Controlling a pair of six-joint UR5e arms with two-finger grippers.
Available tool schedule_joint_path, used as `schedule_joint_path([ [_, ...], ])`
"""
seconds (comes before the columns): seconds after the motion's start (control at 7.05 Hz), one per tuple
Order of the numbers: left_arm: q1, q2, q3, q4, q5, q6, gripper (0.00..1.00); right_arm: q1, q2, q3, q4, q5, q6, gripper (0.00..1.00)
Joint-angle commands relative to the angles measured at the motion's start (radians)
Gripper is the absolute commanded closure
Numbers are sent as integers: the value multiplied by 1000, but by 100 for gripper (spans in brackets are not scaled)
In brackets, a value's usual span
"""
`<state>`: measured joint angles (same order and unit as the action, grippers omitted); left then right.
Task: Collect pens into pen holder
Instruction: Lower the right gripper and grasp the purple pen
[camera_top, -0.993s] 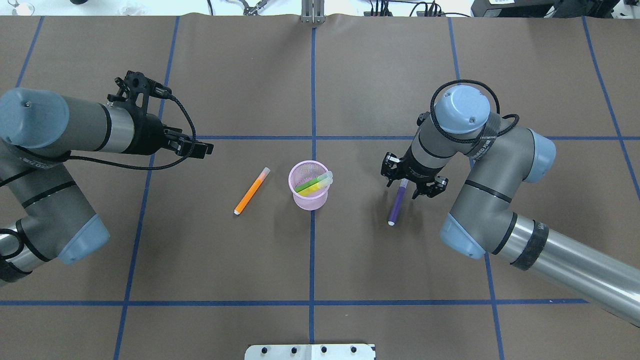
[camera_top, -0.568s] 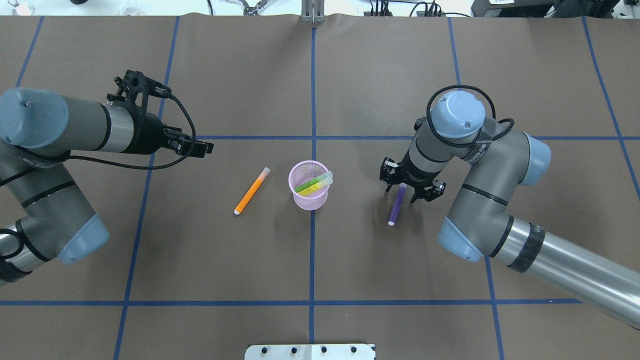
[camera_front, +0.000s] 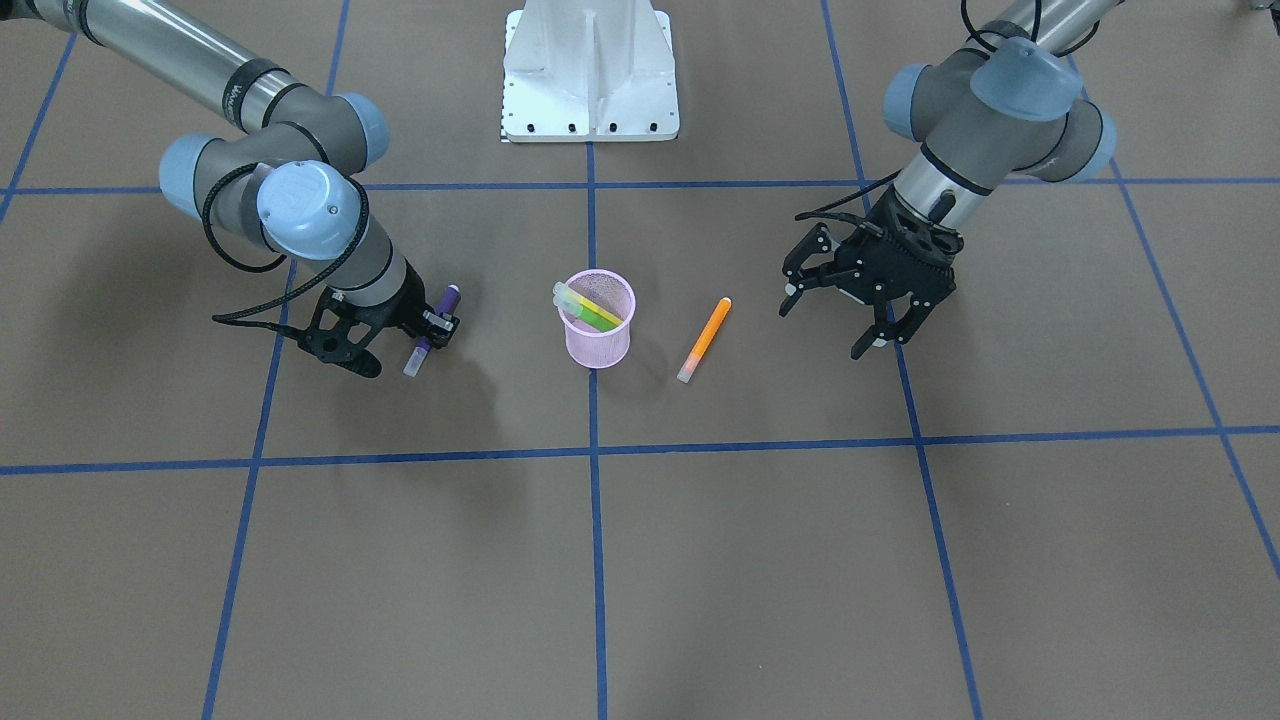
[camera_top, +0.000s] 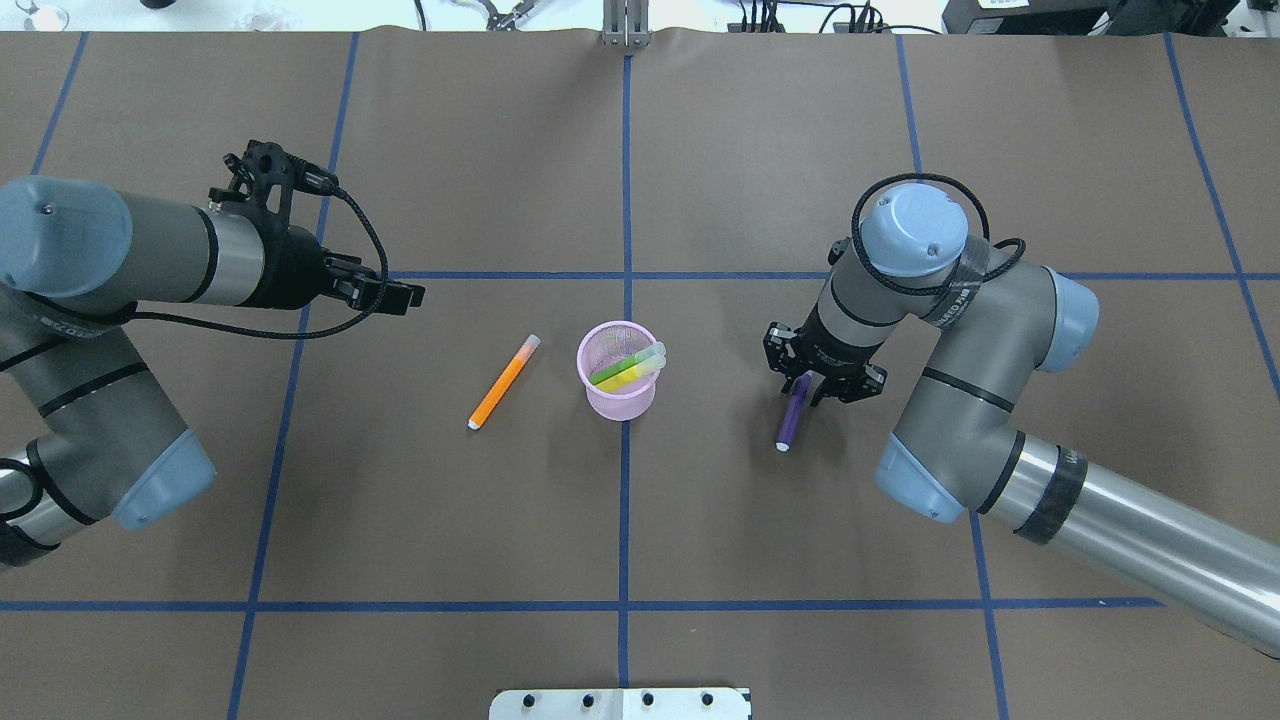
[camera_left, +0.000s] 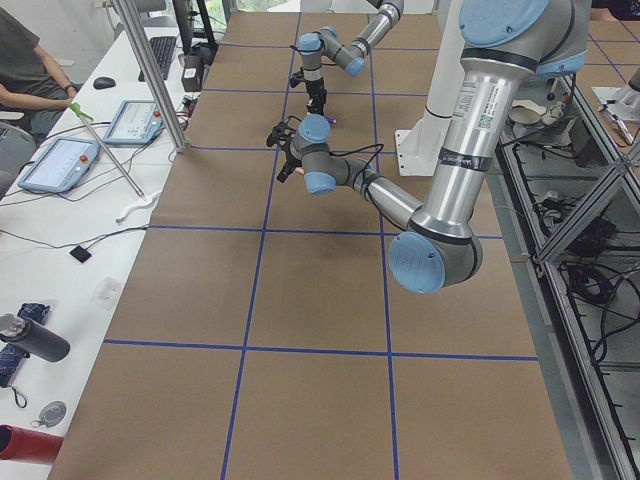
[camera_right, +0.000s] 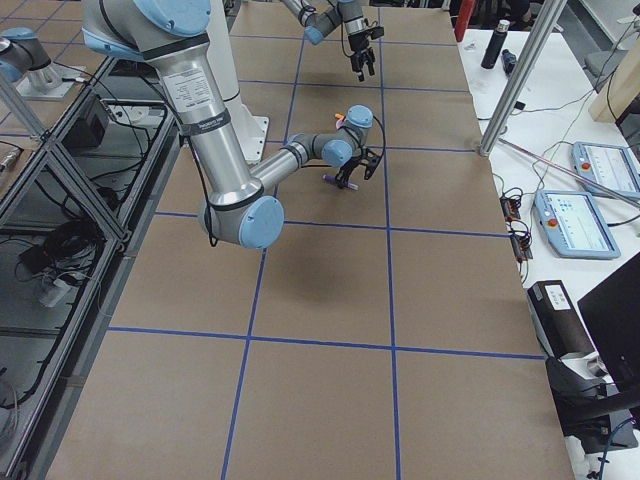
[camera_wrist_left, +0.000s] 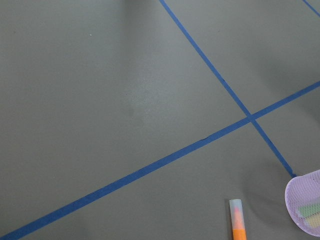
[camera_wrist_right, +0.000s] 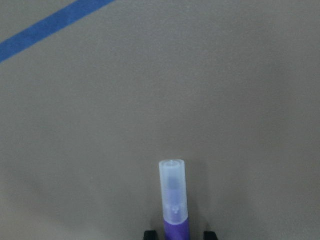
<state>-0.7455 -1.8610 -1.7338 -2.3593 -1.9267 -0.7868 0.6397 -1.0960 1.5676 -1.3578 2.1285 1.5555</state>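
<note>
Right gripper (camera_top: 802, 392) is down at the tabletop (camera_top: 450, 520), jaws squeezed in around the purple pen (camera_top: 789, 421) near its cap. There are slim gaps either side, so can't tell if it's actually pinched. Orange pen (camera_top: 503, 385) lies loose just left of the pen holder (camera_top: 622, 405), which has the green pen (camera_top: 608, 372) and yellow pen (camera_top: 632, 374) inside. Left gripper (camera_front: 826, 328) hovers farther back, jaws spread wide, holding nothing.

Blue tape lines (camera_top: 627, 180) grid a brown-covered table (camera_top: 450, 520). A white mounting base (camera_front: 590, 70) stands at one edge, and teach pendants (camera_left: 60, 165) lie on a side bench (camera_left: 40, 275).
</note>
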Motion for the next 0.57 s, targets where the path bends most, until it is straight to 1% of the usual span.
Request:
schedule_joint_path([
  [0.0,0,2,-1,0,0,0,0,0,4,-1,2,5,1,75],
  [0.14,0,3,-1,0,0,0,0,0,4,0,2,7,1,100],
  [0.43,1,3,0,0,0,-3,0,1,1,9,5,14,0,100],
])
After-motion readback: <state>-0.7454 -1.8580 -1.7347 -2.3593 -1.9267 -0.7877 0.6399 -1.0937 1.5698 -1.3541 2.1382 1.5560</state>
